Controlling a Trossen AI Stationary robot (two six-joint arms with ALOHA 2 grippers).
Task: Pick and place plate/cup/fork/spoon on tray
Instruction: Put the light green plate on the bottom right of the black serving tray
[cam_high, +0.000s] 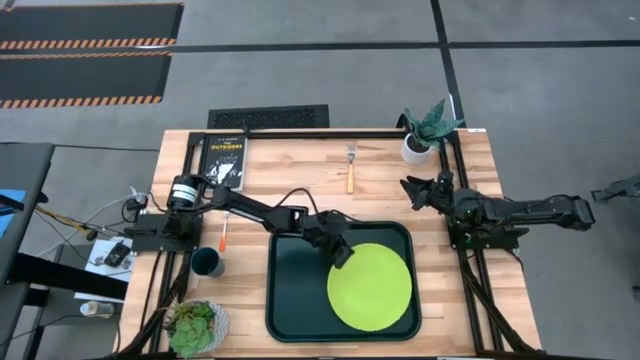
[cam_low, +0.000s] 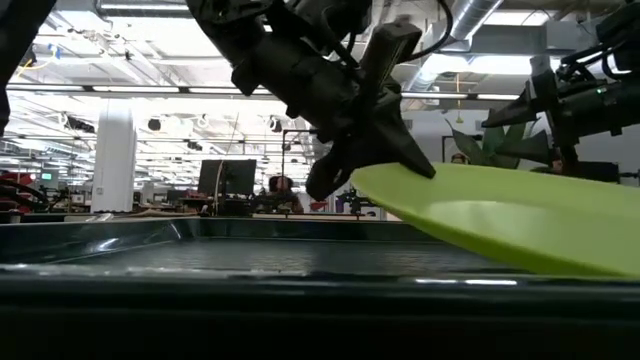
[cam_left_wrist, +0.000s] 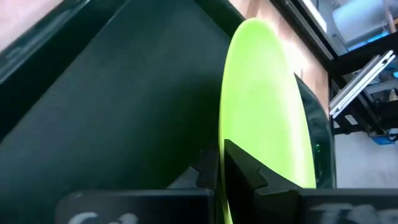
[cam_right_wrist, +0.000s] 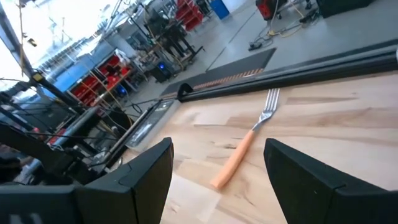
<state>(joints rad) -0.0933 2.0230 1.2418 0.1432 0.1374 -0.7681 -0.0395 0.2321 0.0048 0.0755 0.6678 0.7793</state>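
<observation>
The lime-green plate (cam_high: 372, 287) is tilted over the right half of the dark green tray (cam_high: 296, 300). My left gripper (cam_high: 344, 255) is shut on the plate's rim at its far left side. The fork (cam_high: 351, 168) lies on the table at the far middle. The spoon (cam_high: 224, 232) lies by the left arm's base, and the teal cup (cam_high: 207, 262) stands near it. My right gripper (cam_high: 412, 190) is open and empty, hovering at the right, pointing toward the fork (cam_right_wrist: 249, 140). My left gripper pinches the plate's rim (cam_left_wrist: 231, 163) between its two fingers, one finger above the plate and one below. The fingers slant down from the table's far left. The plate (cam_low: 500, 215) is tilted, its held edge raised above the tray floor and its right side lower.
A black book (cam_high: 220, 157) lies at the far left. A white pot with a plant (cam_high: 428, 130) stands at the far right corner, a succulent (cam_high: 195, 325) at the near left corner. The tray's left half (cam_high: 296, 290) is bare.
</observation>
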